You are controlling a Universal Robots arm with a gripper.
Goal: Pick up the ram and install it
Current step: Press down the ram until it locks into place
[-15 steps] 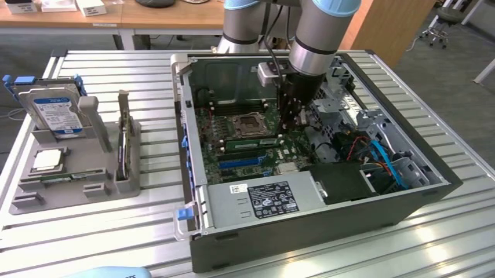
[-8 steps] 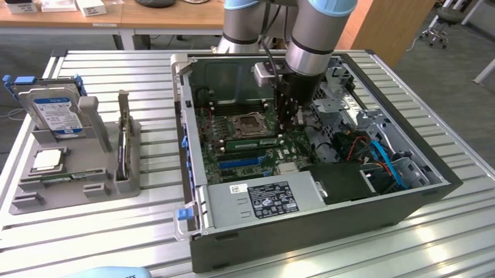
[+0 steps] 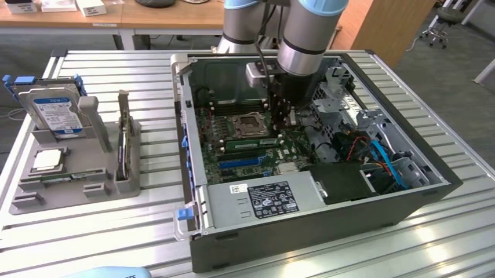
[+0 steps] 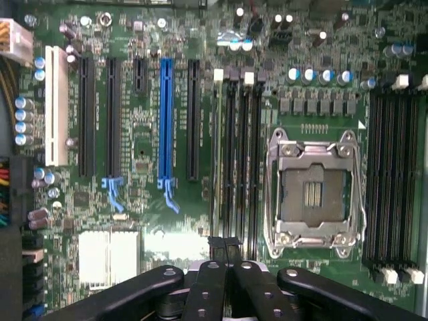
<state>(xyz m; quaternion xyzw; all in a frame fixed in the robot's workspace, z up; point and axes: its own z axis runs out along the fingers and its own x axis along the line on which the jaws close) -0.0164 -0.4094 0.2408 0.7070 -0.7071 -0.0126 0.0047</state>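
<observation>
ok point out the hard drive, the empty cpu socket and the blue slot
hard drive [image 3: 55, 111], exterior view, on its blue label
cpu socket [image 4: 313, 197], wrist view, on its bare centre
blue slot [image 4: 166, 117], wrist view, mid-length

Single arm reaching straight down, wrist vertical, hand [image 4: 226, 249] with fingers [image 4: 215, 245] pressed together

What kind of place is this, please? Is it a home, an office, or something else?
Most likely a robotics lab or test workshop. An open computer case lies on a slatted metal table, a grey parts holder with a hard drive stands beside it, and wooden desks stand behind.
</observation>
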